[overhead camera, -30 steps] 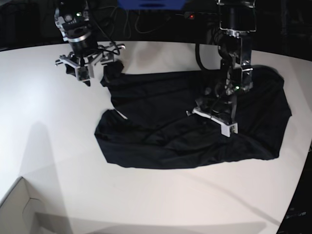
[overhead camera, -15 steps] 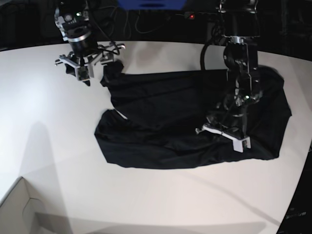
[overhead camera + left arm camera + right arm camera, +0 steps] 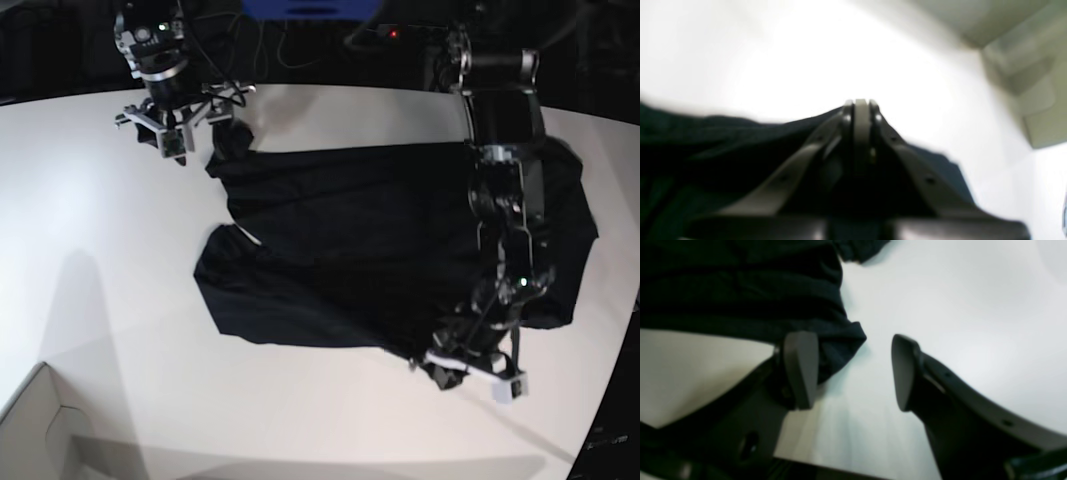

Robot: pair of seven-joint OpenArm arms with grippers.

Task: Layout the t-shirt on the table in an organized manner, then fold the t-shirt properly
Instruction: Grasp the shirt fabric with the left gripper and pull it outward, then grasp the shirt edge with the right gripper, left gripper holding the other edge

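One t-shirt point(image 3: 380, 240), two end effectors and one pale box corner point(image 3: 35, 430) are showing on the bench point(image 3: 120, 290). The black t-shirt is lying spread and wrinkled across the middle and right of the bench, reaching toward the right edge, with one sleeve bunching toward the far left corner. The left end effector point(image 3: 472, 372) is sitting at the shirt's near hem, toward the near right edge; in the left wrist view its fingers point(image 3: 861, 113) are pressing together with dark cloth gathering around them, so it is clamped on the t-shirt hem. The right end effector point(image 3: 172, 125) is hanging near the far left corner just beside the sleeve; in the right wrist view its fingers point(image 3: 800, 368) are standing wide apart with nothing between them, one finger overlapping the sleeve edge point(image 3: 843, 340), though contact cannot be judged. Compared with the earlier frames, the left end effector is now much nearer the front edge, having travelled from the shirt's middle to its hem, and the near right hem is now drawn into a point under it; the right end effector is sitting about where it was. The box corner is occupying the near left corner, well apart from the shirt.
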